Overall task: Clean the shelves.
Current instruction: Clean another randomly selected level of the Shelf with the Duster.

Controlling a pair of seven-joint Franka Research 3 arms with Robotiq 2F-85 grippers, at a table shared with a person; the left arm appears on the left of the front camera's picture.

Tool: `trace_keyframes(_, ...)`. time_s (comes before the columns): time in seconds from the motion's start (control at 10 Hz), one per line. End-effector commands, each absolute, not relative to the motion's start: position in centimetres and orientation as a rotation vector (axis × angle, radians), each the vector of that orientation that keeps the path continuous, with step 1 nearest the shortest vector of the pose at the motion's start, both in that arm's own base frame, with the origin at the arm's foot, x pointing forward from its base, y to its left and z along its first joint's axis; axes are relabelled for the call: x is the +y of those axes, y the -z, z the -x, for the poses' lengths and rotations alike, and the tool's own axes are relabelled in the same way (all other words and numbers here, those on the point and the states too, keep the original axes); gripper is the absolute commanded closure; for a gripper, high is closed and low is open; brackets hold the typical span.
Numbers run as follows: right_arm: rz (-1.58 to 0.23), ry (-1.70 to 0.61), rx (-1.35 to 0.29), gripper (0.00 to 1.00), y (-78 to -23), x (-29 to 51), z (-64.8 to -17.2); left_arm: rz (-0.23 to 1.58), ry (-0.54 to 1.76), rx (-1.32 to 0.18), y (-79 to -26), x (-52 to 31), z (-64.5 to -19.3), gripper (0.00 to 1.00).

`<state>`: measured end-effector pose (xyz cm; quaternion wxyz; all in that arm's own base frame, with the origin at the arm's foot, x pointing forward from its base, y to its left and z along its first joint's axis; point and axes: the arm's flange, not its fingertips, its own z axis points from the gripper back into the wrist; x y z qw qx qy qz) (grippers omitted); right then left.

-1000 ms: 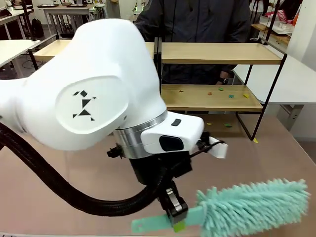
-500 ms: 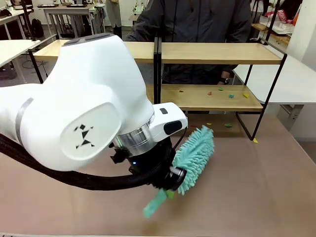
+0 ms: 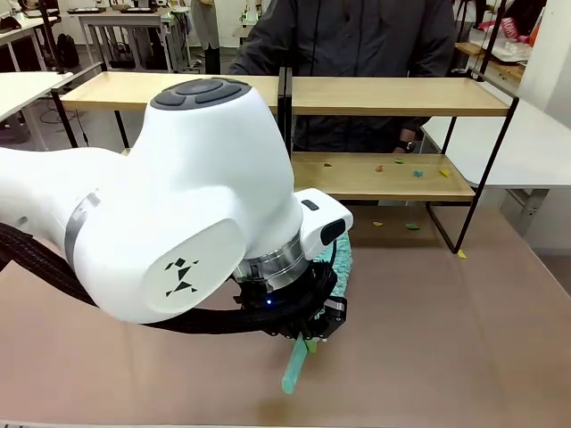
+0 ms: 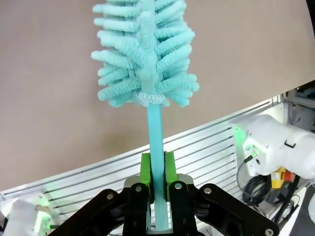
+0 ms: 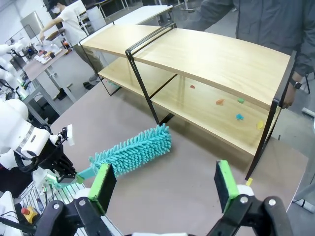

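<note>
Nearest, the left claw (image 4: pixel 157 169) is clamped tight on the flat handle of a fluffy teal microfibre duster (image 4: pixel 145 59), under a white arm housing that bears a black angular emblem (image 3: pixel 181 276). The right claw (image 5: pixel 163 183) hangs over the brown tabletop (image 3: pixel 464 339), jaws spread wide on nothing. Farther off, the two-tier shelves (image 3: pixel 393 96) of light wooden boards in a thin black frame stand along the tabletop's far side. Small coloured scraps (image 3: pixel 417 173) lie on the lower right board, and a person in a dark jacket (image 3: pixel 357 36) stands behind.

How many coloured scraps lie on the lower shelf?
5 on the lower board: red scrap, orange scrap, green scrap, blue scrap, yellow scrap, left to right. The arm may hide more.
</note>
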<state>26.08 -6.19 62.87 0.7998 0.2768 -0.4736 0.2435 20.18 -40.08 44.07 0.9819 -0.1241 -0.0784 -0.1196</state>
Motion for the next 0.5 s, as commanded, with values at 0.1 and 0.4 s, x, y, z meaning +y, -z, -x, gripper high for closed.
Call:
trace_keyframes(0.1, -0.595, -0.522, -1.015, 0.0, -62.8, -6.1, -26.1, 0.247, 0.155, -0.236, -42.4, -41.8, -21.5, 0.87)
trace_keyframes(0.4, -0.595, -0.522, -1.015, 0.0, -62.8, -6.1, -26.1, 0.224, 0.076, -0.333, -41.1, -44.7, -24.9, 0.87)
